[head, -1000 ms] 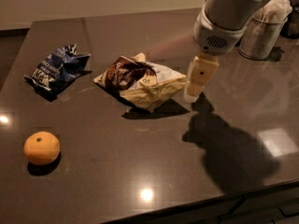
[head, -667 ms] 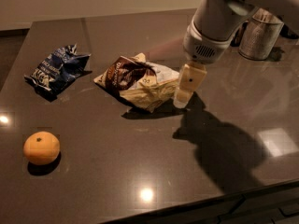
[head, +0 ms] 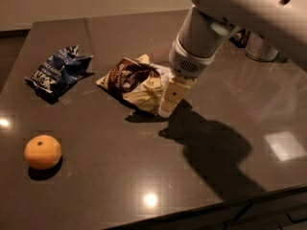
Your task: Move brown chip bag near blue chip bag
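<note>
Scene: a dark, glossy countertop (head: 110, 176) fills most of the frame, with a pale wall along the top edge.
Arm: the robot's light grey arm (head: 206, 37) enters from the upper right corner and slants down toward the centre of the frame.
Gripper: the cream-coloured gripper (head: 168, 104) hangs at the arm's lower end, just right of centre. It is low over the counter, right against the right-hand edge of the brown chip bag.
Gripper state: how far open it is cannot be told from this view, nor whether it has hold of the bag.
Brown chip bag: the brown chip bag (head: 136, 83) lies crumpled on the counter at the centre of the frame. Its dark brown panel faces the upper left and its cream foil faces the lower right.
Blue chip bag: the blue chip bag (head: 57, 72) lies flat at the left of the frame. It is apart from the brown bag, with bare counter between them.
Orange: an orange (head: 42, 152) sits alone at the lower left, below the blue bag and well apart from both bags.
Metal container: a metal container (head: 261, 47) stands at the upper right, partly hidden behind the arm.
Shadow: the arm's shadow (head: 211, 152) falls on the counter to the lower right of the gripper.
</note>
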`<state>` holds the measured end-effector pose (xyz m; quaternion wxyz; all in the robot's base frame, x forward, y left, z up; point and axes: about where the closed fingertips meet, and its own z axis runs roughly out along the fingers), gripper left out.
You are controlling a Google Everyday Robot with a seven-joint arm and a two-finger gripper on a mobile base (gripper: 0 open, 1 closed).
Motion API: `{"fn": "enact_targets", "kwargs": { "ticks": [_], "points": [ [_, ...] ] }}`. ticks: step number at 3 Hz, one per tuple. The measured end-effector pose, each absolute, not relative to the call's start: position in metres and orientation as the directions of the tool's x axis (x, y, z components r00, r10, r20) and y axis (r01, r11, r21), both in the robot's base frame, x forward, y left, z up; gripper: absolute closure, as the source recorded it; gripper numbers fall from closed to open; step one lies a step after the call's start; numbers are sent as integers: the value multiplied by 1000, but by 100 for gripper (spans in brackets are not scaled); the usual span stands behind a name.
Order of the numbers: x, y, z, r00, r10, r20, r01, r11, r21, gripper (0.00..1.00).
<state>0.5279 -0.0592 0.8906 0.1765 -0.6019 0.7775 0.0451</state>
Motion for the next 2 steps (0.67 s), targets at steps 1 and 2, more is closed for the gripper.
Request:
{"fn": "enact_targets", "kwargs": {
  "ticks": [1,2],
  "points": [
    [529,-47,887,-211,-911,-354,-955,269,-126,36],
    [524,-29,897,-177,-912,-370,-965,235,-117,59]
  ]
}}
